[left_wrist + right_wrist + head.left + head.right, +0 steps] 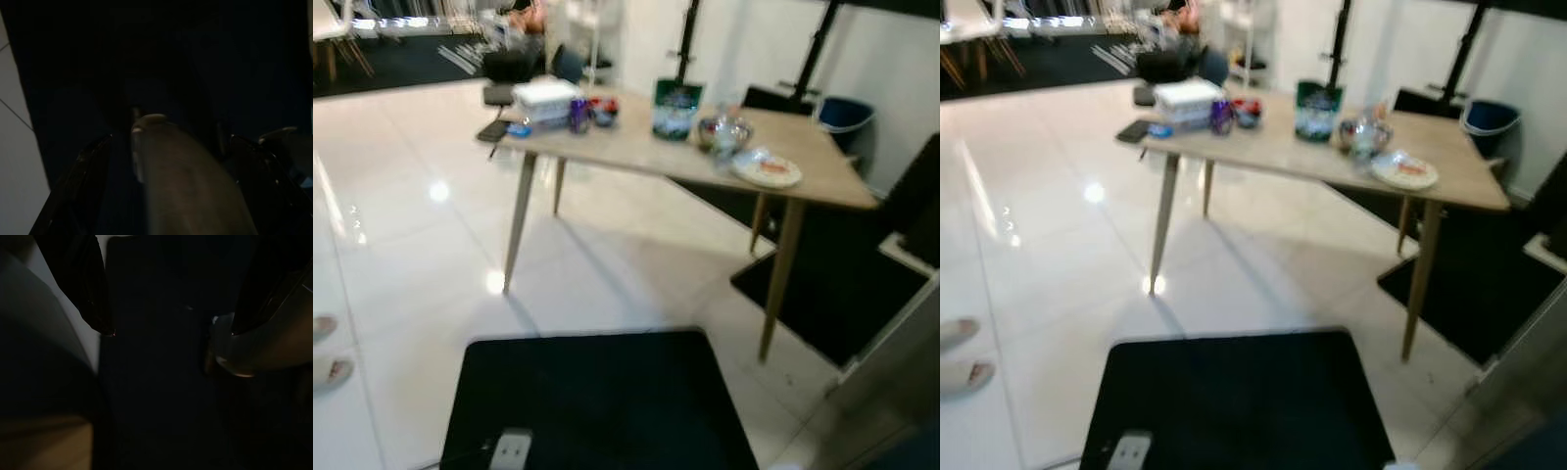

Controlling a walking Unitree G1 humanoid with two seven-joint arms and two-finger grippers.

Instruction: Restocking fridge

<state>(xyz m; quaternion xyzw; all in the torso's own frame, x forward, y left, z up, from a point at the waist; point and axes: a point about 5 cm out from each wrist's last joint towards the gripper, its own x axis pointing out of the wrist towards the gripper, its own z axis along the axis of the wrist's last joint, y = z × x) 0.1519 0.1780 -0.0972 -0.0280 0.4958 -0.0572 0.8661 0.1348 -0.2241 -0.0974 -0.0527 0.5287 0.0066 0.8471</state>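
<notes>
The head camera's left eye view looks down across a glossy white tiled floor (401,245) to a light wooden table (636,147) on slim splayed legs, standing well ahead and a little to the right. Groceries sit in a loose row on its top: a white box (546,101) near the left end, a purple can (578,115) just beside it, a green bag (676,109) near the middle, a clear wrapped bundle (722,132), and a plate (767,171) close to the front right edge. Wide bare floor lies between the robot and the table. A black mat (832,294) covers the floor under the table's right end. A black flat panel (597,406) fills the lower foreground. The right eye view shows a blue bin (1489,117) beyond the table's far right corner. The left wrist view is very dark; the left gripper (166,147) hangs idle, its grip impossible to judge. In the right wrist view, the right gripper (171,330) hangs with fingers spread and nothing between them.
</notes>
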